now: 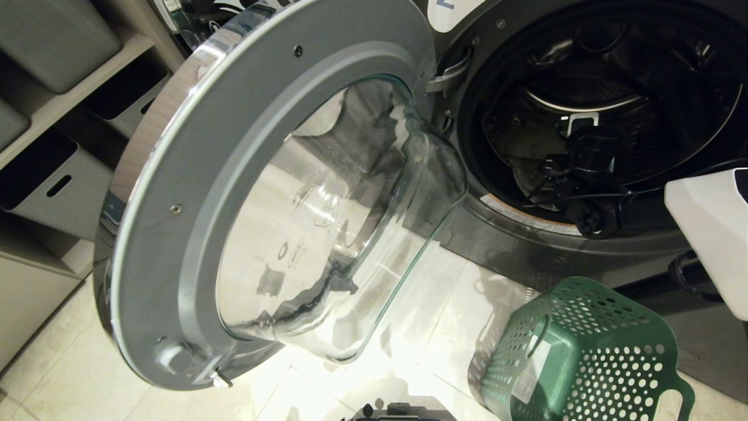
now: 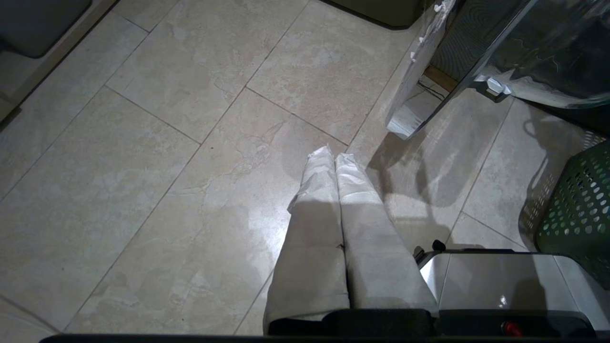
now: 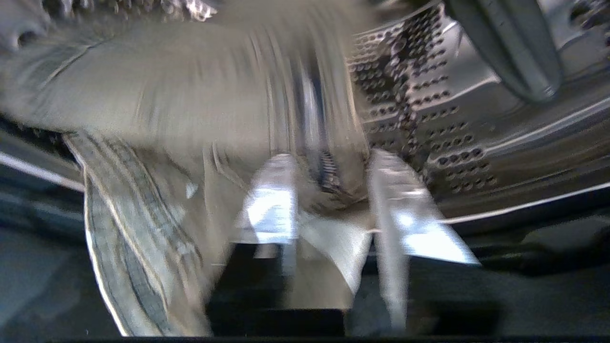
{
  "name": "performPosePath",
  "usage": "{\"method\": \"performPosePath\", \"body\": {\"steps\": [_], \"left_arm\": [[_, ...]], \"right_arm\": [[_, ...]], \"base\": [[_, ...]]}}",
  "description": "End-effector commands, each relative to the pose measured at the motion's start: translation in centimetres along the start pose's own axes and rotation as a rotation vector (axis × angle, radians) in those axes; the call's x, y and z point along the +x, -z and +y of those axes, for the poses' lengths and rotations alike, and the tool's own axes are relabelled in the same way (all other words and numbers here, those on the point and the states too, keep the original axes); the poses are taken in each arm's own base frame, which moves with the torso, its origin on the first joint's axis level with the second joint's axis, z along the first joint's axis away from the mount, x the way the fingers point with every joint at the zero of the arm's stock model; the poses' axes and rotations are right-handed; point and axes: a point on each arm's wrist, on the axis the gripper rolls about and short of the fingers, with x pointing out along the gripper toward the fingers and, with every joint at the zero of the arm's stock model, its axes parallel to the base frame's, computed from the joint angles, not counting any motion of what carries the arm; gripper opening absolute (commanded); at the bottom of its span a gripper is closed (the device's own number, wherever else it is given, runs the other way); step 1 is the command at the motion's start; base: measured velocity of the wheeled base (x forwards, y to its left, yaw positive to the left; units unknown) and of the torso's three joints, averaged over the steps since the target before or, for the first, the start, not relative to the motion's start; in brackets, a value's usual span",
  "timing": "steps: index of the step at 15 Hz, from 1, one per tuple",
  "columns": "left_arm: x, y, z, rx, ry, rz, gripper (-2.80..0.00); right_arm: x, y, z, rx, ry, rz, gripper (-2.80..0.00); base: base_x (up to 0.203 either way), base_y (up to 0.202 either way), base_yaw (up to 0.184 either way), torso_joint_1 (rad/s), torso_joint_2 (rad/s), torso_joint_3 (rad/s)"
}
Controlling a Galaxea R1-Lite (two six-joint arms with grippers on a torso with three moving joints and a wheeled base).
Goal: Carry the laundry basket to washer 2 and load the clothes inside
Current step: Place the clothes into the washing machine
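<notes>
Washer 2 stands with its round glass door swung wide to the left. My right arm reaches into the drum. There the right gripper is open, its fingers apart. The clothes, a pale grey-green garment, lie on the perforated drum wall, and a fold of them still sits between the fingers. The head view shows the same gripper dark inside the opening. The laundry basket, dark green and perforated, stands on the floor below the washer. My left gripper hangs shut over the tiles, holding nothing.
Grey storage bins sit on shelves at the left, close behind the open door. The door spans much of the space in front of the washer. My white arm housing is at the right edge, and my base is beside the basket.
</notes>
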Motion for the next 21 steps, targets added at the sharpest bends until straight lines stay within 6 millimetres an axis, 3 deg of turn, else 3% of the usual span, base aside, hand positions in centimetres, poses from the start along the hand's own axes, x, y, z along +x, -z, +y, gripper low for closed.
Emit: {"method": "performPosePath", "body": {"steps": [1,8,14,21], "left_arm": [[0.0,0.0,0.0,0.000,0.000,0.003,-2.80],[0.0,0.0,0.0,0.000,0.000,0.003,-2.80],[0.0,0.0,0.0,0.000,0.000,0.003,-2.80],[0.0,0.0,0.0,0.000,0.000,0.003,-2.80]], "right_arm": [[-0.2,-0.9,-0.2,0.016,0.003,-0.020,0.00],[-1.5,-3.2,-1.6,0.030,-0.021,-0.036,0.00],[-5.9,-1.4,-4.1,-0.089,-0.213,0.111,0.00],[-6.6,0.4,-3.0,-0.109,-0.259,0.313,0.00]], "base": [[0.000,0.000,0.000,0.000,0.00,0.000],[0.000,0.000,0.000,0.000,0.00,0.000],[0.000,0.000,0.000,0.000,0.00,0.000],[0.000,0.000,0.000,0.000,0.00,0.000]]}}
